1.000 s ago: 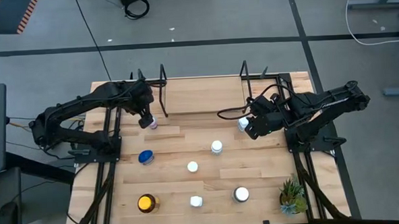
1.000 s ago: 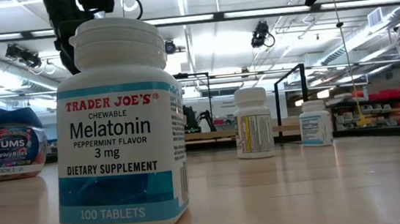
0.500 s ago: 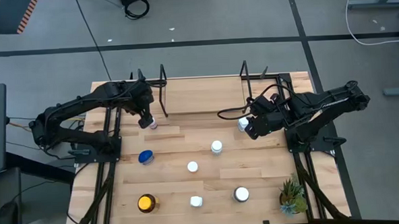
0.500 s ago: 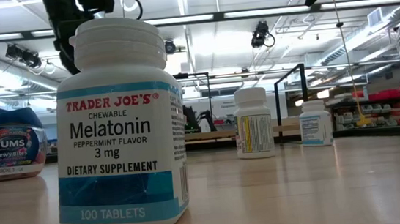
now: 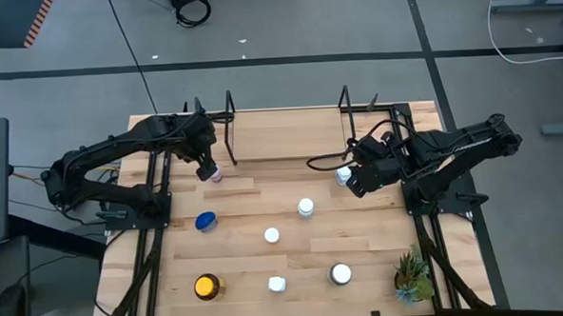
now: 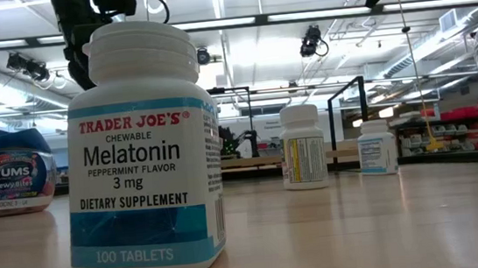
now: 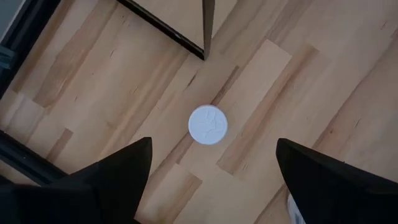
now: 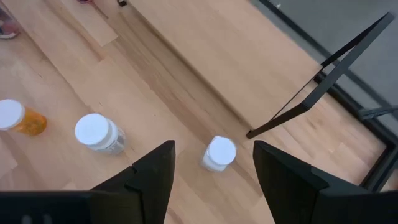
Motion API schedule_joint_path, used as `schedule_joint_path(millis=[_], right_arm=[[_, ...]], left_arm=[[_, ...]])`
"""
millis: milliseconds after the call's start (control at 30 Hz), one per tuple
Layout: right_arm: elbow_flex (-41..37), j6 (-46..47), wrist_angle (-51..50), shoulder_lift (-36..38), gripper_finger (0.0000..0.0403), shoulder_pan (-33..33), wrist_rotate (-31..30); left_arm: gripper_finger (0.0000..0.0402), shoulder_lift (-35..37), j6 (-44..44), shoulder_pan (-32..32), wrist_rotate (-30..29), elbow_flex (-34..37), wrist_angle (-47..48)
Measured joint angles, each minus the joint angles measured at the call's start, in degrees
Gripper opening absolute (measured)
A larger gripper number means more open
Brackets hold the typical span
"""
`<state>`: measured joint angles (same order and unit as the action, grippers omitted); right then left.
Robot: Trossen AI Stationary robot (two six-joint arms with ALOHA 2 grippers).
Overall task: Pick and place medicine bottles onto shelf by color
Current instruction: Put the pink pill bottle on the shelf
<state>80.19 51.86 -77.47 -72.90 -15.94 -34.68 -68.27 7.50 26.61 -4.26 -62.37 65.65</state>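
My left jaws are spread wide above a white-capped bottle standing on the surface just off the shelf corner post. My right jaws are also spread, over another white-capped bottle beside the shelf's other end. Remaining bottles, including the blue-lidded one and the amber one, stand scattered across the surface.

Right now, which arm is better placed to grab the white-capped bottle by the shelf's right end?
Right. The right gripper hovers open over that bottle, beside the shelf. The left gripper hangs open over another bottle at the shelf's left end.
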Motion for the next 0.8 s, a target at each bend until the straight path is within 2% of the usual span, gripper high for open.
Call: schedule_joint_path(millis=[233,600,800], right_arm=[[0.0,-0.9,0.0,0.0,0.0224,0.0,-4.3],[0.0,-0.8,1.0,0.0,0.0224,0.0,-4.5],[0.0,1.0,1.0,0.0,0.0224,0.0,-4.4]], left_arm=[[0.0350,0.0,2.3,0.0,0.0,0.0,0.1],[0.0350,0.0,10.1,-0.3,0.0,0.0,0.2],[0.0350,0.0,15.2,-3.2,0.0,0.0,0.3]])
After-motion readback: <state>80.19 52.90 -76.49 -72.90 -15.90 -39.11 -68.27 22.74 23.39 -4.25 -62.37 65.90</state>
